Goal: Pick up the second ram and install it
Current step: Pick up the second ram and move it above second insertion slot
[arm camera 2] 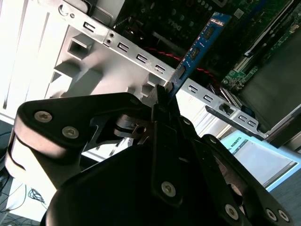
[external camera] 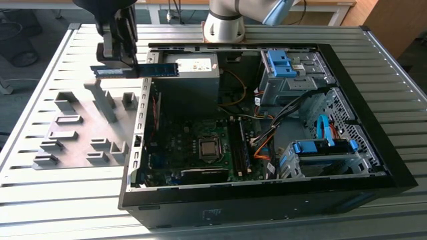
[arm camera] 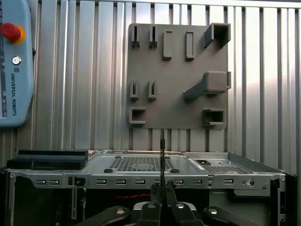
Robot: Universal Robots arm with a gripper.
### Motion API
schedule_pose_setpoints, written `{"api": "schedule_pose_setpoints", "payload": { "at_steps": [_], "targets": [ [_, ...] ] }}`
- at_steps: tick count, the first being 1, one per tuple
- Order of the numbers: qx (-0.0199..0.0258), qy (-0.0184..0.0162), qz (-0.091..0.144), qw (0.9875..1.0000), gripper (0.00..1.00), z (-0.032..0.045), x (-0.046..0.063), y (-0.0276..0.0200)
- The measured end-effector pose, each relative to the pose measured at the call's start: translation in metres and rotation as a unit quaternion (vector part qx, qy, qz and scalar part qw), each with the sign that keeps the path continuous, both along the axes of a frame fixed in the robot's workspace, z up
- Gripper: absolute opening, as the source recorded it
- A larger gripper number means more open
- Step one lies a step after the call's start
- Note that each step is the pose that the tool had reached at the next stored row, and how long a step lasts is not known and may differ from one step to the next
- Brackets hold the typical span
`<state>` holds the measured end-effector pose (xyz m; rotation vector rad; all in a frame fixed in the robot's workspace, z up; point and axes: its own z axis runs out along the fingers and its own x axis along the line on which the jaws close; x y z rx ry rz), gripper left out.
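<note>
The second ram [external camera: 160, 70] is a thin blue-green stick with a white label, held level in the air over the back-left corner of the open computer case [external camera: 267, 192]. My gripper [external camera: 127, 67] is shut on its middle. In the second wrist view the ram [arm camera 2: 200, 44] sticks out from the fingertips [arm camera 2: 165, 96] toward the case's metal rear wall. The first wrist view shows the ram [arm camera: 162, 150] edge-on as a thin line above the gripper [arm camera: 162, 193]. The motherboard's memory slots [external camera: 239, 145] lie beside the processor socket [external camera: 209, 147], well away from the ram.
A grey fixture plate [external camera: 80, 135] with raised blocks lies on the slatted table to the exterior view's left of the case; it is also in the first wrist view [arm camera: 178, 75]. The robot base [external camera: 223, 25] stands behind the case. Drive cages with blue clips [external camera: 320, 150] and cables fill the case's right side.
</note>
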<state>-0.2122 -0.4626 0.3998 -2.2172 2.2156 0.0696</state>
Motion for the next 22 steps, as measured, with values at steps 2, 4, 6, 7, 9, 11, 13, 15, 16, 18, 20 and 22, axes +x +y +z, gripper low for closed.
{"api": "schedule_pose_setpoints", "payload": {
  "at_steps": [2,4,6,7,9,11,13,15,16,18,20,22],
  "targets": [
    [0.0,0.0,0.0,1.0,0.14,0.0,0.001,0.0],
    [0.0,0.0,0.0,1.0,0.14,0.0,0.003,0.0],
    [0.0,0.0,0.0,1.0,0.14,0.0,0.004,0.0],
    [0.0,0.0,0.0,1.0,0.14,0.0,0.005,0.0],
    [0.0,0.0,0.0,1.0,0.14,0.0,0.007,0.0],
    [0.0,0.0,0.0,1.0,0.14,0.0,0.009,0.0],
    [0.0,0.0,0.0,1.0,0.14,0.0,0.012,0.0],
    [0.0,0.0,0.0,1.0,0.14,0.0,0.015,0.0],
    [0.0,0.0,0.0,1.0,0.14,0.0,0.016,0.0],
    [0.0,0.0,0.0,1.0,0.14,0.0,0.018,0.0],
    [0.0,0.0,0.0,1.0,0.14,0.0,0.021,0.0],
    [0.0,0.0,0.0,1.0,0.14,0.0,0.023,0.0]
  ]
}}
